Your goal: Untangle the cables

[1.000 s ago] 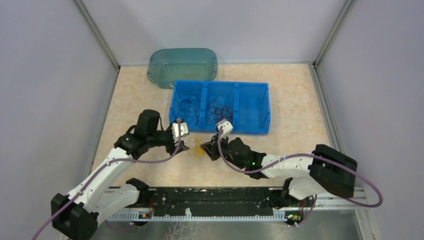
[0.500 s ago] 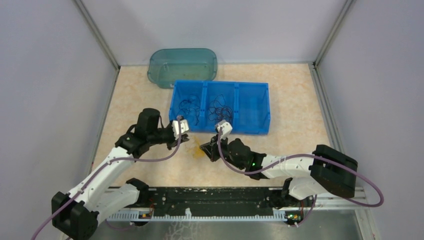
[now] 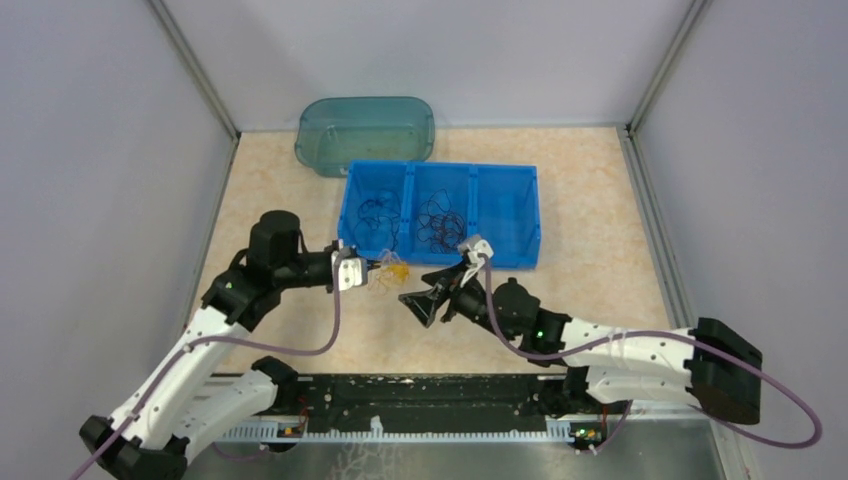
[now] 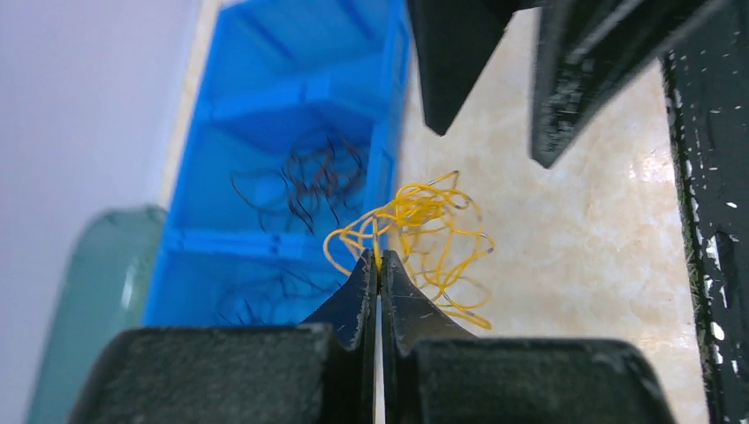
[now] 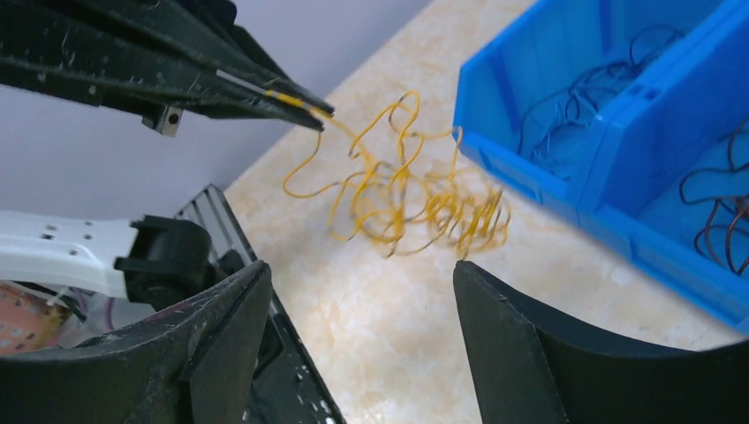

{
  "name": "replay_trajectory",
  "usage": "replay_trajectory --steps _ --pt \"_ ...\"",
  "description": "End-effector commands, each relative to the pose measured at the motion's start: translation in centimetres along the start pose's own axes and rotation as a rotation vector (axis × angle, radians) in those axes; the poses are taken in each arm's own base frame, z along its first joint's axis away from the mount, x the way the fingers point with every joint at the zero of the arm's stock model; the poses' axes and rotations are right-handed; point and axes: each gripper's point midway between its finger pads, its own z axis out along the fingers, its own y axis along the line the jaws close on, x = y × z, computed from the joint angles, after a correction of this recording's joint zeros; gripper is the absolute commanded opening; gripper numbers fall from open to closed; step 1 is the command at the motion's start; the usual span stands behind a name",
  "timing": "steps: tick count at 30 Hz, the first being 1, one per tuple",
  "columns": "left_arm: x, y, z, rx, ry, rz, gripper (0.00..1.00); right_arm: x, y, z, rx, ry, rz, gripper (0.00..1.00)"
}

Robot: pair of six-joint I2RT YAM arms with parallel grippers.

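A clump of thin yellow cables (image 3: pixel 391 271) hangs just in front of the blue bin (image 3: pixel 508 215). My left gripper (image 3: pixel 371 266) is shut on one strand of the yellow cables (image 4: pixel 427 231), pinched at the fingertips (image 4: pixel 380 258). My right gripper (image 3: pixel 416 307) stands open a little to the right of the clump, nothing between its fingers. In the right wrist view the yellow cables (image 5: pixel 399 201) dangle beyond the open right gripper (image 5: pixel 362 270), with the left fingers (image 5: pixel 265 92) gripping the strand's top end. Dark cables (image 3: pixel 381 214) lie in the bin's left compartment, more dark cables (image 3: pixel 441 219) in the middle one.
A teal translucent tub (image 3: pixel 365 131) stands behind the blue bin. The bin's right compartment (image 3: pixel 507 205) holds nothing visible. Grey walls close in both sides. A black rail (image 3: pixel 420 392) runs along the near edge between the arm bases.
My left gripper shut on the yellow cables and drew them up. My right gripper opened, let the clump go and rose.
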Motion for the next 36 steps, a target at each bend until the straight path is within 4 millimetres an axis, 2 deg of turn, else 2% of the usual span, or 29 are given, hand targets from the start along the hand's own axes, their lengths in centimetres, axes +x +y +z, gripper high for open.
replay_trajectory --steps 1,4,8,12,15,19,24,29,36 --pt "-4.5 -2.2 -1.3 0.103 -0.158 0.207 0.00 -4.9 1.4 -0.8 -0.040 -0.093 -0.043 0.76" --pt "-5.4 -3.1 -1.8 0.128 -0.186 0.283 0.00 -7.3 1.3 -0.8 -0.039 -0.112 -0.047 0.75" --pt "-5.8 -3.5 -1.9 0.135 -0.191 0.333 0.00 -8.6 2.1 -0.5 -0.082 -0.101 -0.078 0.74" --pt "-6.3 -3.7 -2.0 0.140 -0.214 0.370 0.00 -7.7 4.1 0.6 -0.186 -0.038 -0.093 0.74" --pt "-6.8 -3.7 -2.1 0.131 -0.236 0.411 0.00 -6.7 4.9 1.7 -0.233 0.004 -0.079 0.72" --pt "-7.4 -3.4 -2.2 0.117 -0.253 0.459 0.00 -6.5 5.8 2.6 -0.280 0.011 -0.061 0.70" --pt "-7.6 -3.4 -2.3 0.112 -0.262 0.498 0.00 -6.5 6.6 2.8 -0.316 0.013 -0.050 0.67" --pt "-7.9 -3.1 -2.4 0.097 -0.272 0.535 0.00 -5.7 7.6 2.4 -0.383 0.034 -0.031 0.66" --pt "-9.7 -2.2 -2.4 0.049 -0.333 0.600 0.00 -4.8 8.7 2.7 -0.437 0.055 -0.003 0.68"
